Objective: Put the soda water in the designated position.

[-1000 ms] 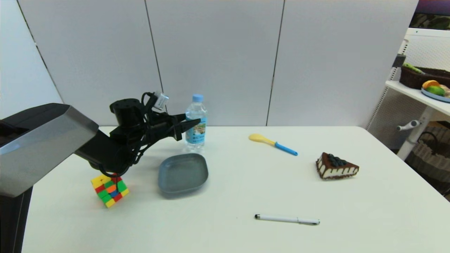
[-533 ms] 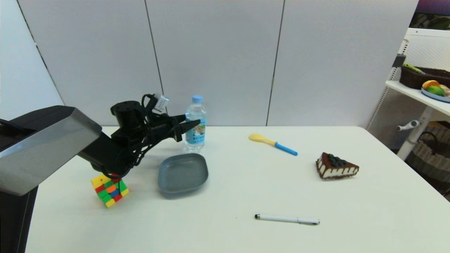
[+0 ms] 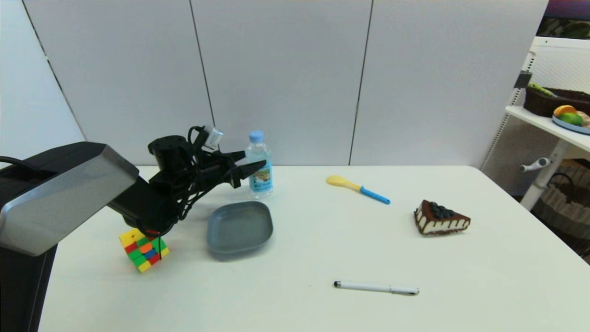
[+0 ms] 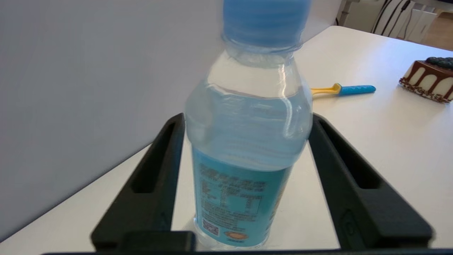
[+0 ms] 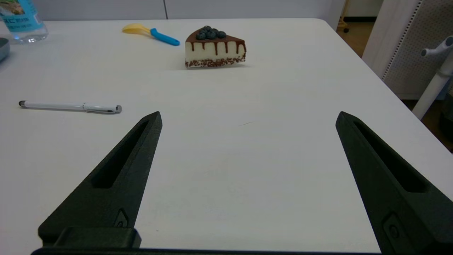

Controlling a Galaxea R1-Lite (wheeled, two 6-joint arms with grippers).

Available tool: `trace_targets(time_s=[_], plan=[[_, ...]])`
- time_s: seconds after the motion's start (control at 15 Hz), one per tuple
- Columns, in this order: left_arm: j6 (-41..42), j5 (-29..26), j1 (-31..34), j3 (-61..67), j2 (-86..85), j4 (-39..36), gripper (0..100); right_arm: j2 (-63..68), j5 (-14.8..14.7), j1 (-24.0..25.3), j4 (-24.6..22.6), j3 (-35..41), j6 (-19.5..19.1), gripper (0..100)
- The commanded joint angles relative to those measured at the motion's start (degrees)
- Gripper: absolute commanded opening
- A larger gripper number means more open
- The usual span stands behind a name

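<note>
Nearest, over the front of the counter (image 3: 322,240): right tool (image 5: 248,114), idle, fingers spread wide, nothing between them. Farther in, past the colour cube (image 3: 144,249) and just behind the grey plate (image 3: 239,227): left tool (image 3: 254,157), fingers on both sides of the soda water (image 3: 261,177) at its shoulder, opening to let it go. Compared with a second ago, nudged slightly right along with the tool, cap lower and leaning a touch, base seemingly on the counter near the back wall. Reads as a release just begun, tool not yet withdrawn. Likely next: open wider, then draw back, leaving the bottle here as the designated position, though nothing marks it.
</note>
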Motion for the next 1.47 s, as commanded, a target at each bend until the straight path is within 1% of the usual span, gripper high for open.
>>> trace_targets(time_s=[0.07,0.27,0.33,0.4,0.47,0.6,0.67,0.73,0.8,0.93,1.0,1.07,1.13,1.27,1.47], plan=[[-0.1,-0.2,0.1,-0.3,-1.1,-1.0,100,0.1,0.0,0.0,0.0,0.0,0.0,100],[-0.8,0.4,0.2,-2.0,-5.9,0.7,100,0.1,0.0,0.0,0.0,0.0,0.0,100],[-1.1,2.4,0.2,-2.7,-9.3,3.3,100,0.1,0.0,0.0,0.0,0.0,0.0,100],[-1.0,6.6,0.2,-3.9,-13.7,8.3,100,0.1,0.0,0.0,0.0,0.0,0.0,100],[-0.9,9.6,0.2,-5.2,-17.8,13.7,100,0.1,0.0,0.0,0.0,0.0,0.0,100],[-0.2,14.4,0.2,-6.7,-28.5,29.8,100,0.1,0.0,0.0,0.0,0.0,0.0,100],[0.9,17.8,0.2,-7.9,-34.0,38.4,100,0.1,0.0,0.0,0.0,0.0,0.0,100],[2.4,22.3,0.5,-9.2,-38.9,46.4,100,0.1,0.0,0.0,0.0,0.0,0.0,100],[5.5,29.0,2.1,-9.6,-45.4,54.7,100,0.1,0.0,0.0,0.0,0.0,0.0,100],[12.7,42.3,4.8,-7.8,-56.2,65.4,100,0.1,0.0,0.0,0.0,0.0,0.0,100],[14.6,47.2,4.9,-6.2,-61.0,69.5,100,0.1,0.0,0.0,0.0,0.0,0.0,100],[14.8,48.5,4.9,-2.8,-65.6,72.0,100,0.1,0.0,0.0,0.0,0.0,0.0,100],[14.5,48.5,5.0,3.1,-71.1,72.9,100,0.1,0.0,0.0,0.0,0.0,0.0,100],[13.8,48.7,5.0,18.5,-82.8,71.8,100,0.1,0.0,0.0,0.0,0.0,0.0,100],[13.0,48.1,5.0,36.0,-97.8,71.2,100,0.1,0.0,0.0,0.0,0.0,0.0,100]])
